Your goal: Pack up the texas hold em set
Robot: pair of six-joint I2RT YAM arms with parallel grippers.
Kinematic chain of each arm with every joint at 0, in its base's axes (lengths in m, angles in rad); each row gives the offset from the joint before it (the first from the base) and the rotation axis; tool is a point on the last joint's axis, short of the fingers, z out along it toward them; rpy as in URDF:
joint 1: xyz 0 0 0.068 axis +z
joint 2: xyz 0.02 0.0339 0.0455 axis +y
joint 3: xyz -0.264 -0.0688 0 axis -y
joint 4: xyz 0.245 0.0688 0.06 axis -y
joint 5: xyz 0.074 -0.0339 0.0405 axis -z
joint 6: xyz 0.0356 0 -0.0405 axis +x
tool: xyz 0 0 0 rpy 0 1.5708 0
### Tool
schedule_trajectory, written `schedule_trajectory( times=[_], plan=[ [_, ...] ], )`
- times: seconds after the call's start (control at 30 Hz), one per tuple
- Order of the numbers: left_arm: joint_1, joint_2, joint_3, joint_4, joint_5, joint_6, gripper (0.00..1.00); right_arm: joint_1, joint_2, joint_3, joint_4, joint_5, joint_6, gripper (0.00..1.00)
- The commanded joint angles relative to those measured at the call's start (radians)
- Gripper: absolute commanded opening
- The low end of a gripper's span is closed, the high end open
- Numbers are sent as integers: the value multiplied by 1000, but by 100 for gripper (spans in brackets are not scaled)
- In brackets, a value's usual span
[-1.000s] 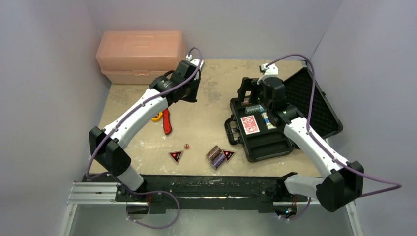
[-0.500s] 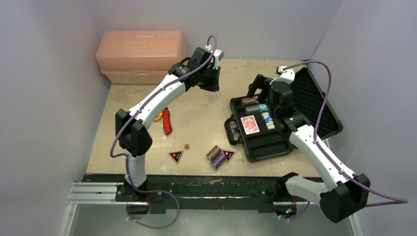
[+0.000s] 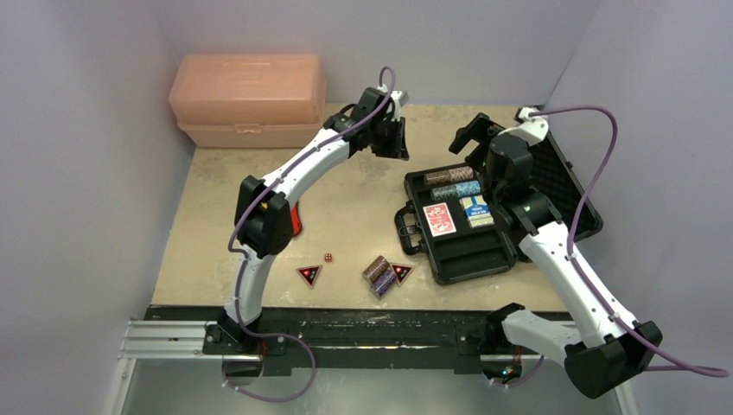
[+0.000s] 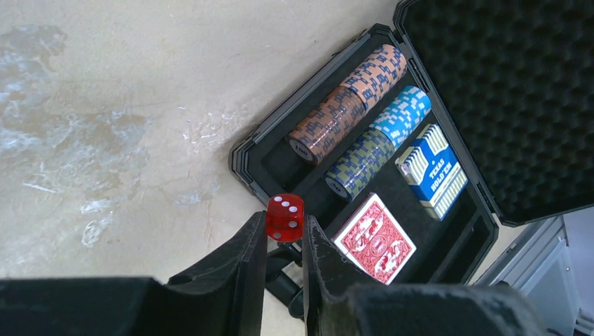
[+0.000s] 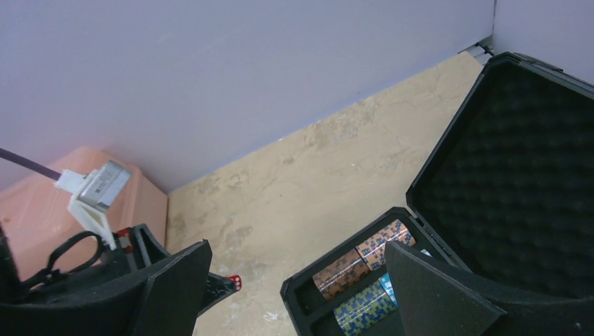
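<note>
The black case [image 3: 471,251] lies open, with chips [image 4: 350,105] and cards [image 4: 375,238] inside. The right gripper [image 3: 471,138] hangs wide open and empty above its far edge, and the left gripper [image 4: 284,231] pinches a red die [image 4: 285,217] near the case. Next, I think the die must go over a free spot and drop in.

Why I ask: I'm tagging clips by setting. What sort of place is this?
Likely a robot lab test cell: left arm and right arm on a rail, plain walls enclosing a worn tabletop.
</note>
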Motion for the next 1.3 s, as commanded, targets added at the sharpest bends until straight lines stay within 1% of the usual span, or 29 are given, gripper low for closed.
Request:
schedule_trajectory(
  times=[0.0,0.17,0.27,0.4,0.53,0.67,0.87,1.1,1.27],
  plan=[
    [-7,24,39,106,36,-59,0,-3,-27,25,6,40,33,99],
    [-7,62,37,160,57,-84,0,-3,-43,11,10,45,16,99],
    [-10,84,16,196,77,-105,0,-2,-43,10,-4,74,16,99],
    [-12,117,13,200,81,-131,0,-2,-49,12,-23,112,-24,99],
    [-22,107,-33,232,66,-152,0,-2,-70,-7,-1,139,-64,99],
    [-32,109,-63,251,42,-161,0,-2,-69,-22,40,124,-103,99],
    [-45,125,-66,236,38,-167,0,-2,-46,-20,27,83,-87,99],
    [-48,151,-44,216,30,-155,0,-3,-59,-39,51,63,-103,99],
    [-48,169,-26,207,18,-142,0,-2,-40,-28,44,40,-102,99]
  ],
)
